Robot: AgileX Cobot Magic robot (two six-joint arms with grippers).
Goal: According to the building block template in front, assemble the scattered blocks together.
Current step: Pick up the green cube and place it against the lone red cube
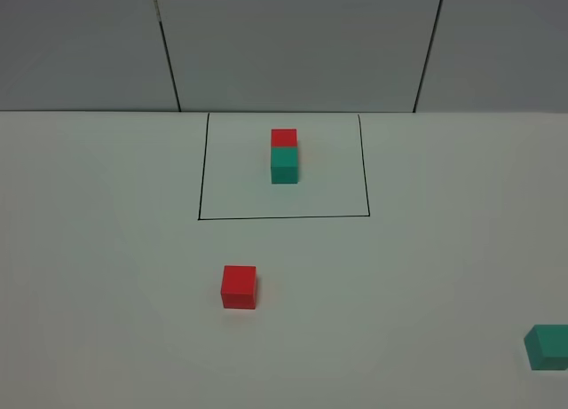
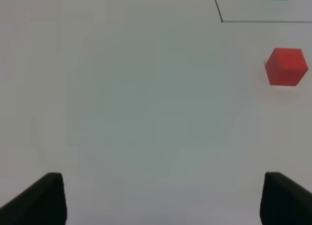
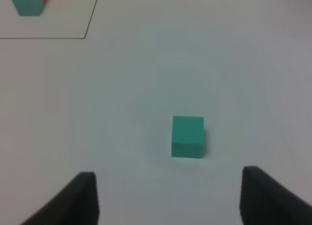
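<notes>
1. Building block template [image 1: 284,156]: we record one red cube joined to one teal cube of equal size. The red one sits on the far side and the teal one on the near side, and their faces touch. The pair stands at the far middle of the table [image 1: 106,249].
2. Black-lined rectangle [image 1: 284,217]: we note a thin outline drawn on the table around the template. The pair sits in its far half, clear of every line.
3. Loose red cube [image 1: 239,287]: we log it outside the rectangle, on the near side of the rectangle's front line and a little left of centre. It rests flat on the table and touches nothing. In the left wrist view it [image 2: 286,66] lies well ahead of the fingers and off to one side.
4. Loose teal cube [image 1: 548,347]: we log it at the near right edge of the high view, partly cut off by the frame and well apart from the red cube. In the right wrist view it [image 3: 187,136] lies just ahead of the fingertips, not between them.
5. Left gripper [image 2: 163,175]: we find it released, its dark fingers spread wide over bare table with nothing held.
6. Right gripper [image 3: 168,172]: we find it only part open and empty.
7. Wall panels [image 1: 302,45]: grey, behind the table's far edge.
</notes>
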